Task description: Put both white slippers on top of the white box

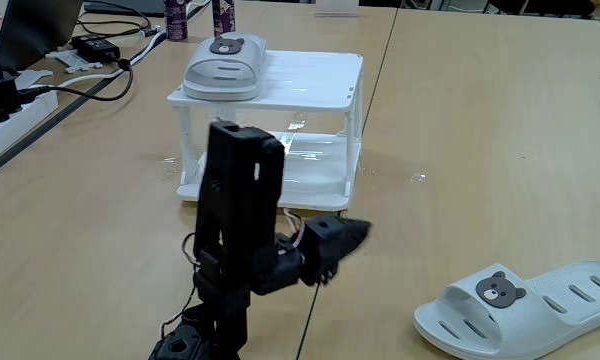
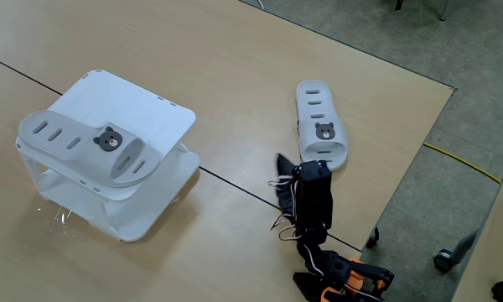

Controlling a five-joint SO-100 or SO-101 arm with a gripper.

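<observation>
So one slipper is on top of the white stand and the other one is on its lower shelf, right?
Not quite. One slipper is on top of the stand, but the other slipper lies on the table, as both fixed views show.

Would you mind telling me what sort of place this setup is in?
Probably an office or lab: joined wooden desks, a power strip with cables, and a grey floor with a castor.

Both fixed views are bright and evenly lit from overhead, with only faint, soft shadows. The glossy square white plastic two-tier stand (image 1: 310, 75) carries pale glare streaks on its top and lower shelf. The black tool (image 1: 345, 240) looks smeared by motion blur. The light wooden counter (image 2: 235, 75) stays sharp, without edge distortion.
</observation>
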